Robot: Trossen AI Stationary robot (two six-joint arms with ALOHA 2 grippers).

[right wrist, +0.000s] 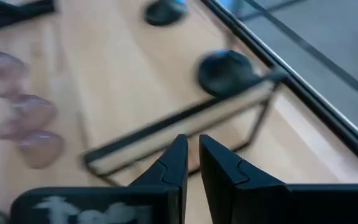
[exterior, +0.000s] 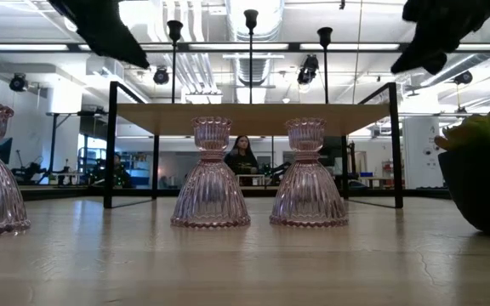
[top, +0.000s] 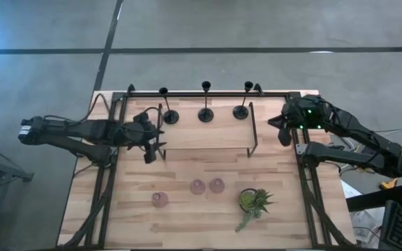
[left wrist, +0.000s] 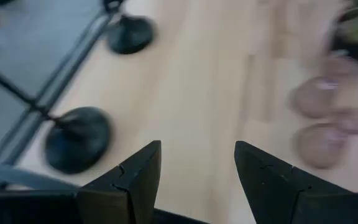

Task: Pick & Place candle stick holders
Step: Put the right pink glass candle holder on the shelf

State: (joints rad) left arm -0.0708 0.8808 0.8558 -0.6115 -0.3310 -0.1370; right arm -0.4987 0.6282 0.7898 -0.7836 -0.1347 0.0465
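Pink holders (exterior: 210,174) ribbed low; blobs overhead.

Bright even overhead light; both wrist views motion-blurred; low view backlit.

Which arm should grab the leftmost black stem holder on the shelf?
Left, probably. The left gripper hangs open beside the leftmost slim black metal candle holder; the right gripper sits nearly shut at the wooden shelf's far end.
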